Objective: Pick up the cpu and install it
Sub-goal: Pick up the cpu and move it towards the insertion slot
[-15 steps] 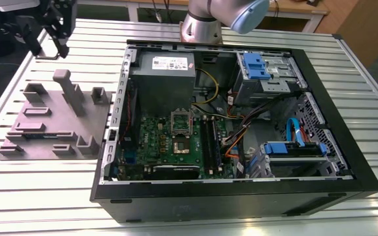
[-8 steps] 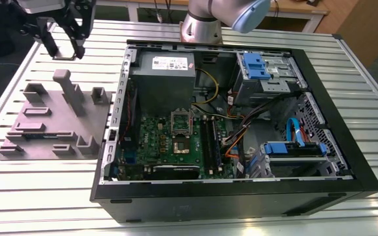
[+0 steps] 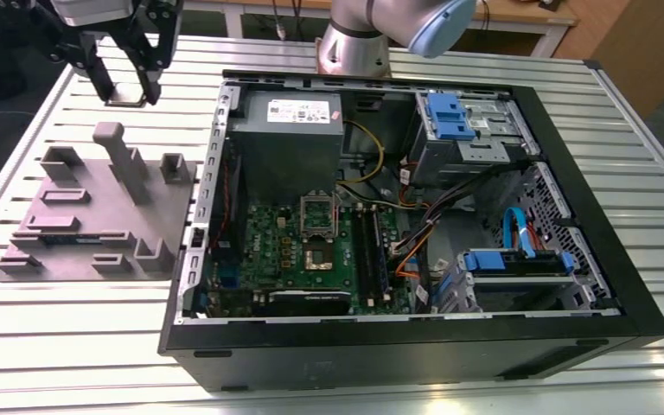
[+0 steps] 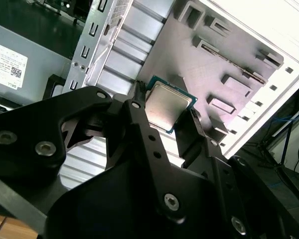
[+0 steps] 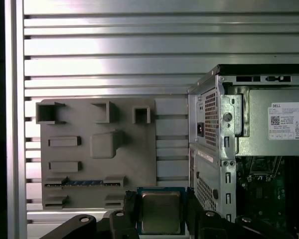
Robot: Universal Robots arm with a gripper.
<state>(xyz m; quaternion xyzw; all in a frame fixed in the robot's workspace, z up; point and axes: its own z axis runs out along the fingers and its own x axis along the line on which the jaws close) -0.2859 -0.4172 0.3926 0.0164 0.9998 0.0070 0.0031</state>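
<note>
The cpu (image 4: 164, 102) is a small flat square chip with a silver metal top and a thin green rim. It sits clamped between two black fingers in both wrist views (image 5: 161, 213). My gripper (image 3: 124, 91) hangs in the air at the exterior view's upper left, shut on the chip, above the slatted table and beyond the grey fixture block (image 3: 101, 216). The open computer case (image 3: 413, 346) lies toward the exterior view's right. Its green motherboard (image 3: 265, 233) carries a bare socket (image 3: 318, 252) in the middle.
A grey power-supply box (image 3: 291, 138) fills the case's far corner beside the motherboard. Black memory slots (image 3: 367, 251), loose cables (image 3: 424, 233) and blue drive brackets (image 3: 517, 259) crowd the case. The arm's base (image 3: 355, 47) stands behind the case. The fixture block has raised posts (image 3: 118, 156).
</note>
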